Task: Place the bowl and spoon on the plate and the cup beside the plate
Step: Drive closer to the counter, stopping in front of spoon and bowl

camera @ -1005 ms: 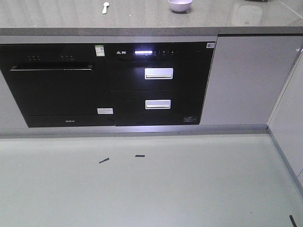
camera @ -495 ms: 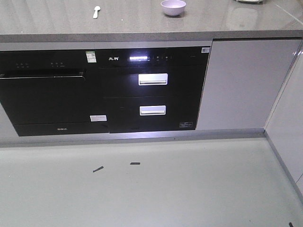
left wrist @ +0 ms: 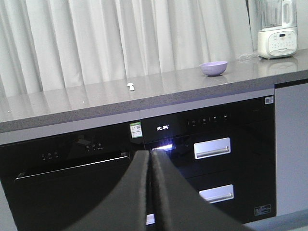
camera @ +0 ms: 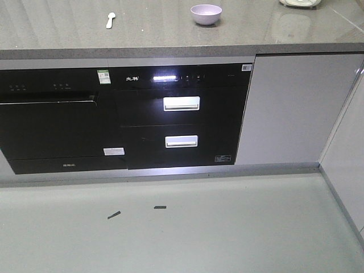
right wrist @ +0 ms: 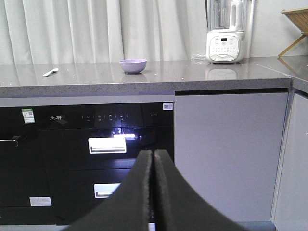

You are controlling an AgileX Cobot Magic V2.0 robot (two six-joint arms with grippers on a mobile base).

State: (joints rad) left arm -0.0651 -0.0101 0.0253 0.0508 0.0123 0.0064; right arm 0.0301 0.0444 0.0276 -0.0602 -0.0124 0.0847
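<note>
Left tool [left wrist: 150, 159] and right tool [right wrist: 153, 156] are both clenched empty, well short of the worktop [camera: 159, 31] where the bowl [camera: 206, 13] and spoon [camera: 110, 20] sit apart. No plate or cup in view, so reaching now probably whiffs.

**Front view slides down-left, more counter in frame**

The whole scene has shifted down and to the left in the front view. The bowl [camera: 206, 13] was jammed against the top edge. It now sits lower and a bit further left at top centre, fully in frame. The spoon [camera: 110, 20] moved the same way in the upper left. More countertop [camera: 170, 35] shows along the top. The base of a white appliance [camera: 300, 3] has come in at the upper right corner. The green sticker [camera: 103, 75] and upper drawer handle [camera: 181, 103] are lower and further left. The left floor strip [camera: 114, 215] and right floor strip [camera: 160, 207] dropped toward the bottom. The dark mark at the lower right corner has gone out of frame.
</note>
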